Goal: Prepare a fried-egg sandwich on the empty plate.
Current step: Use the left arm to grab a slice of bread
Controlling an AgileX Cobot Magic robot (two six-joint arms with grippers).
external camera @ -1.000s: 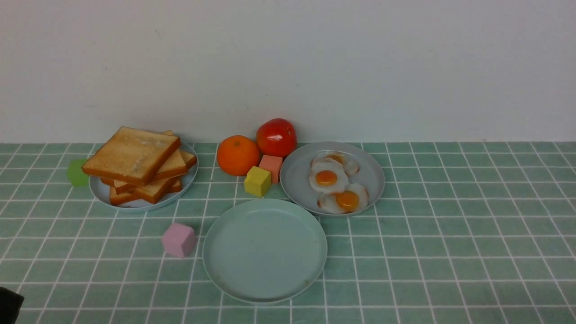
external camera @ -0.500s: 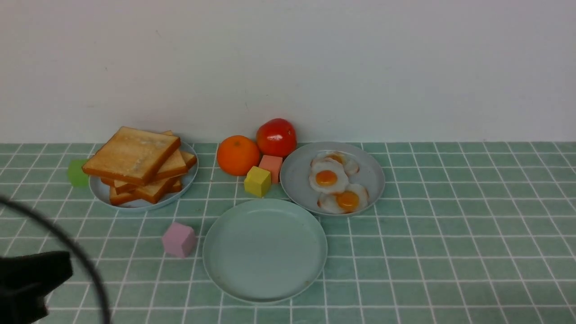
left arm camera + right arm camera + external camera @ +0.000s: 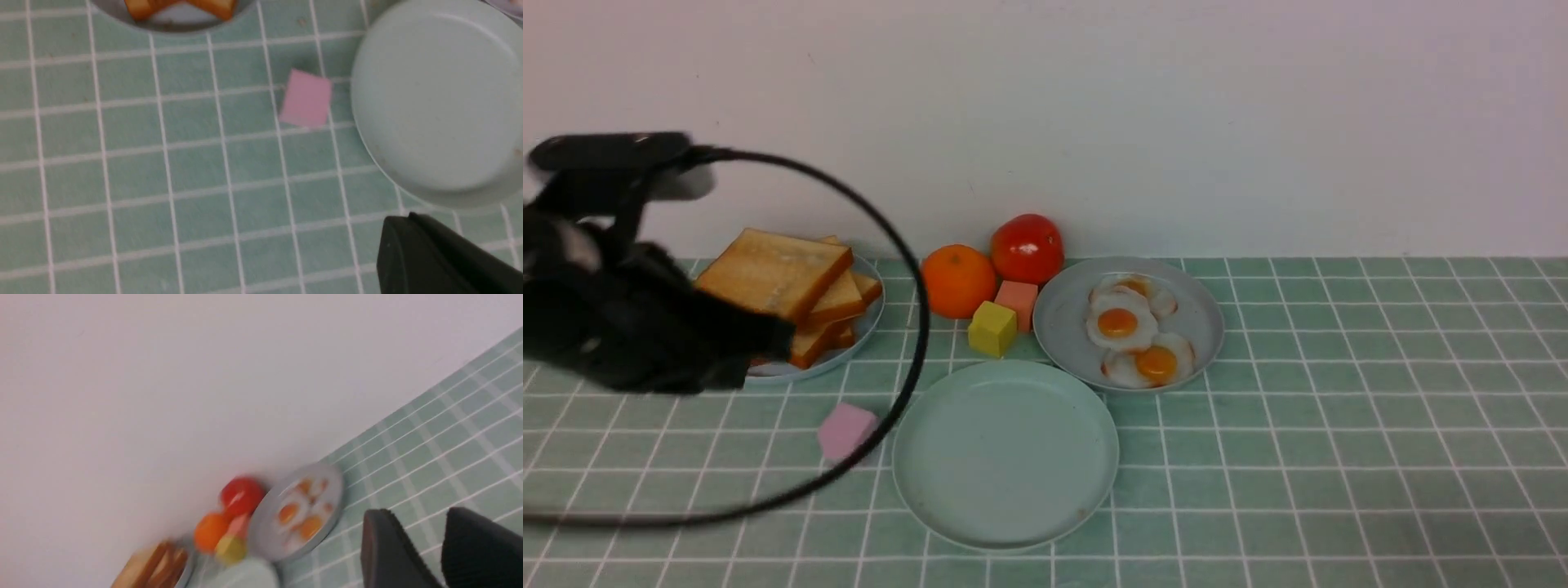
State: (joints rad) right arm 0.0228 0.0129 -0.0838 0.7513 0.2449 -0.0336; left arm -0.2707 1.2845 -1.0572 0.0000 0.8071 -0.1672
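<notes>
The empty plate [image 3: 1005,453] is mint green, bare, and sits near the front at the centre; it also shows in the left wrist view [image 3: 433,106]. No fried-egg sandwich is in view. Toast slices [image 3: 784,278] are stacked on a grey-blue plate [image 3: 866,327] at the back left. Three fried eggs [image 3: 1127,322] lie on another grey-blue plate [image 3: 1062,327] at the back right. My left gripper [image 3: 772,336] is shut and empty, blurred, hovering in front of the toast plate [image 3: 398,222]. My right gripper [image 3: 416,514] is open with nothing between its fingers, raised and far from the eggs.
An orange [image 3: 957,280], a tomato [image 3: 1027,247], a yellow cube [image 3: 991,328] and a salmon cube [image 3: 1016,298] sit between the two back plates. A pink cube [image 3: 845,430] lies just left of the empty plate. A black cable [image 3: 915,327] loops over it.
My left arm has swung up from the bottom left corner toward the toast plate, trailing its cable, and now hides the green cube. Nothing on the table has moved.
</notes>
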